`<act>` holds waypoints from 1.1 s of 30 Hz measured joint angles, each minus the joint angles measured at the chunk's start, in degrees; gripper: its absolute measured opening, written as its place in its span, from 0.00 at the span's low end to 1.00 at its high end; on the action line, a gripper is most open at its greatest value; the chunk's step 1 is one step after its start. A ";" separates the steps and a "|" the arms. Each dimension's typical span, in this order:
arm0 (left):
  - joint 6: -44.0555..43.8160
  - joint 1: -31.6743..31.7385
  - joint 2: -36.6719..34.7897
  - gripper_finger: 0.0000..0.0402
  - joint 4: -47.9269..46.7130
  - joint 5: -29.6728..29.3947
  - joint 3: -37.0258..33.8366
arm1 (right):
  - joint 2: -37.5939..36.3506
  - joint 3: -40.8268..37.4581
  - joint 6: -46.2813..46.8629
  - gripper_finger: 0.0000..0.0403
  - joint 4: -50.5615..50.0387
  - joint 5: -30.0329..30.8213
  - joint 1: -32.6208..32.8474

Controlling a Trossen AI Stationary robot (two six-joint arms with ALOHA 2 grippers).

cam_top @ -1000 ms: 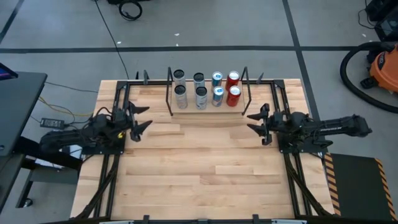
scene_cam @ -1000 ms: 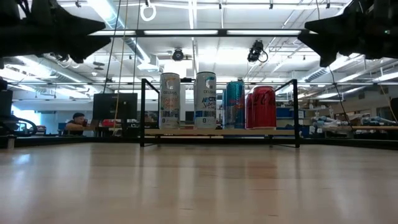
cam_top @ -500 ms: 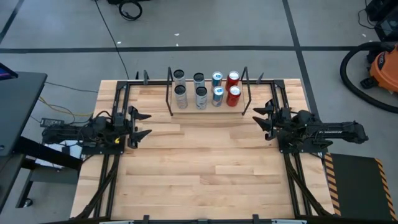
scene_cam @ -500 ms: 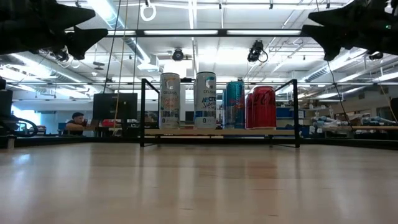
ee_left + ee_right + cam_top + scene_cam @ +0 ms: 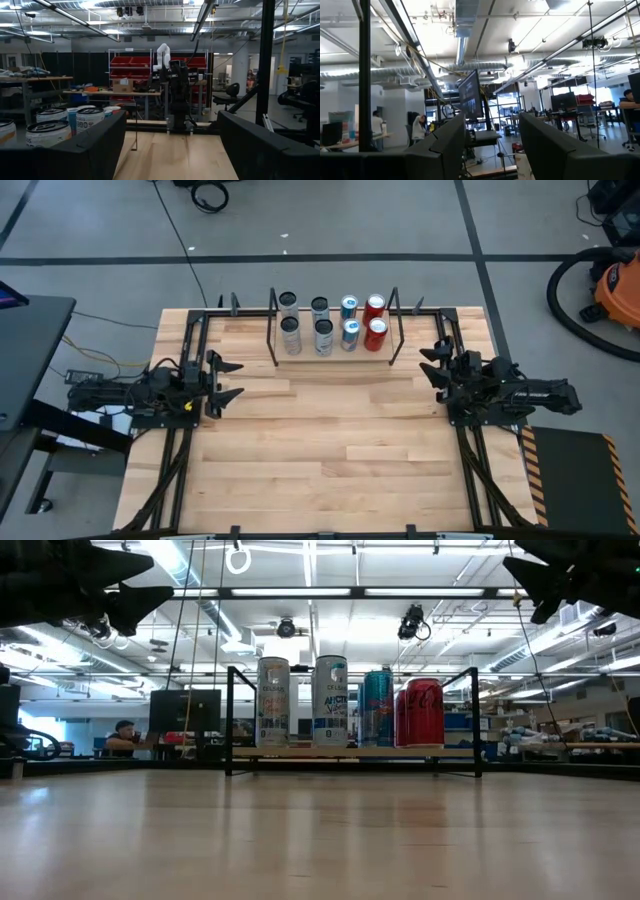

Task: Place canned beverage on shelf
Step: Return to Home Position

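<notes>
The shelf (image 5: 333,352), a low rack with black end frames and a light wood board, stands at the table's far middle. Several cans stand upright on its board in two rows: silver ones (image 5: 289,332), blue ones (image 5: 350,331) and red ones (image 5: 376,332). The low view shows them side by side (image 5: 330,700). My left gripper (image 5: 238,379) hovers open and empty at the table's left side, pointing toward the right. At the table's right side my right gripper (image 5: 430,362) is open and empty, its fingers tipped upward (image 5: 492,145).
Black frame rails run along the table's left (image 5: 190,350) and right (image 5: 455,340) sides beside the arms. A wide stretch of bare wood (image 5: 330,440) lies between the arms and the near edge. People sit at desks in the room beyond (image 5: 125,735).
My left gripper has swung a little toward the near edge and now points straight across the table. My right gripper has drawn back toward the table's right edge, risen and tipped upward. The cans have stayed in place on the shelf.
</notes>
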 joint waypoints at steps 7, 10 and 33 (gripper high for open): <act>0.00 0.00 0.00 0.79 0.00 -0.02 0.00 | 0.00 0.01 0.00 0.48 0.01 0.00 0.00; -0.01 0.03 0.00 0.79 0.00 -0.02 0.00 | 0.00 0.01 0.00 0.48 -0.06 0.00 -0.02; 0.01 3.22 0.02 0.79 0.02 -0.03 0.00 | 0.02 0.00 -0.01 0.48 -0.01 -0.02 -0.04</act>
